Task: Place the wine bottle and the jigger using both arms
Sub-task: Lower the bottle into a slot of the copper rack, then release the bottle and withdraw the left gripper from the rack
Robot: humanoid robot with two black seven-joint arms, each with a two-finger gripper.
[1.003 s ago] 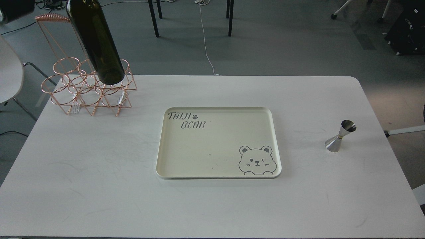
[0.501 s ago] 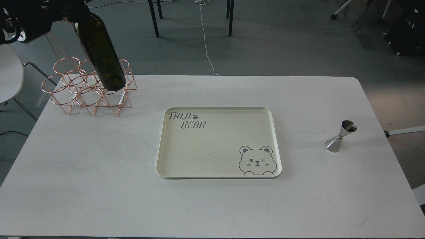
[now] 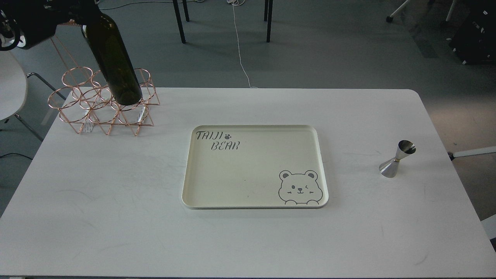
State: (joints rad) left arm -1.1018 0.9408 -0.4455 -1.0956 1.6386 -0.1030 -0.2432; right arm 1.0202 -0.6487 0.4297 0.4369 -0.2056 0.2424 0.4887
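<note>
The left gripper [image 3: 79, 9], grip unclear, met the wine bottle [image 3: 116, 66] far left; the jigger [image 3: 397, 159] stood right.

The robot's left arm [image 3: 27, 23] enters at the top left corner of the head view, a bulky black mass with a silver joint and cable at the frame edge. Its left hand [image 3: 83, 13] sits at the arm's far end, dark and cropped by the frame; its fingers cannot be told apart. The right arm is out of view.
</note>
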